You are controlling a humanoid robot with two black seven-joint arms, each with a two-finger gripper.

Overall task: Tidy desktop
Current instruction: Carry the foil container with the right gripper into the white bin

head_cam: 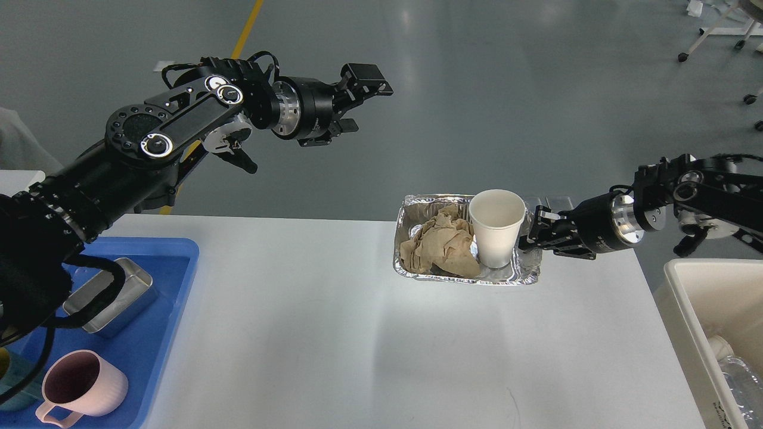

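The white desktop (pixel 369 333) fills the lower middle of the head view. A foil tray (pixel 411 265) is held in the air above its far right, holding crumpled brown paper (pixel 442 245) and an upright white paper cup (pixel 496 227). My right gripper (pixel 532 233) is shut on the tray's right rim. My left gripper (pixel 365 86) is open and empty, raised high above the desktop's far edge, well left of the tray.
A blue plastic tray (pixel 173 280) at the left holds a metal tin (pixel 113 295) and a pink mug (pixel 80 387). A cream-white bin (pixel 691 310) at the right edge holds a clear plastic bottle (pixel 739 372). Grey floor lies beyond the desk.
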